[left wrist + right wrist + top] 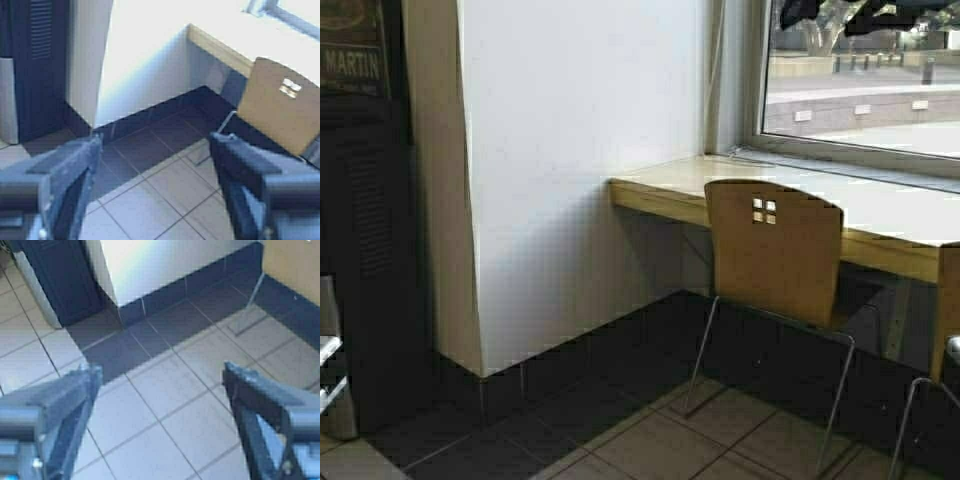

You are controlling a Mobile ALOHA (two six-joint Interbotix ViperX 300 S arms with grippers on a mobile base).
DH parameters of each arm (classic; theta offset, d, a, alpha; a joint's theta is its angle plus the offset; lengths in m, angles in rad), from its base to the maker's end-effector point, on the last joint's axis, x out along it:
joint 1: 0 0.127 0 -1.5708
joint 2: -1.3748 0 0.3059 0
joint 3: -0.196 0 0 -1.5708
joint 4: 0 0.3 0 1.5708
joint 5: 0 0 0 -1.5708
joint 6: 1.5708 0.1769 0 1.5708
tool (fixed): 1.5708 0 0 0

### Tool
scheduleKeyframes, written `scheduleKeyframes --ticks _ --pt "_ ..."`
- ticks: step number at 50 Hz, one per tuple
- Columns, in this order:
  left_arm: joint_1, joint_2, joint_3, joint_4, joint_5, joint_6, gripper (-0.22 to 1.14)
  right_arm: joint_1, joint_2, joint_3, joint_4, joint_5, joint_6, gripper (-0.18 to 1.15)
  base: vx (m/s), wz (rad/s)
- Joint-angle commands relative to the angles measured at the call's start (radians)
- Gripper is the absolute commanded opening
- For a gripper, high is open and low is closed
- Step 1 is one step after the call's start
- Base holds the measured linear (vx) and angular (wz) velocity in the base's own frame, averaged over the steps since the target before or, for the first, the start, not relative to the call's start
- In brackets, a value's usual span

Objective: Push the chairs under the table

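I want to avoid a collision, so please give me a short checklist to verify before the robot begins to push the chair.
1. Left tool open, holding nothing: ok.
2. Right tool open, holding nothing: ok.
3. Chair standing upright, back toward the robot: ok.
4. Chair already fully under the table: not ok; its back stands out in front of the edge.
5. Tiled floor between robot and chair free of obstacles: ok.
6. Second chair at the right edge: cannot tell its position; mostly out of view.
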Motion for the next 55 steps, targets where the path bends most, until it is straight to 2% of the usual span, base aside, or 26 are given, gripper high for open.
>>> scheduleKeyframes --ticks 1,19,55 --pt "0.000 0.006 -0.008 -0.003 -0.008 -0.002 0.96 0.002 0.008 -0.021 0.000 -0.003 -0.002 1.04 -0.30 -0.18" --pt "0.000 0.006 0.000 -0.017 -0.009 -0.002 0.96 0.002 0.066 -0.060 0.002 -0.002 -0.002 1.04 -0.38 -0.23" --pt "0.000 0.011 0.008 -0.037 -0.026 0.000 0.96 0.002 0.051 -0.086 0.032 0.074 0.017 1.04 -0.33 -0.04"
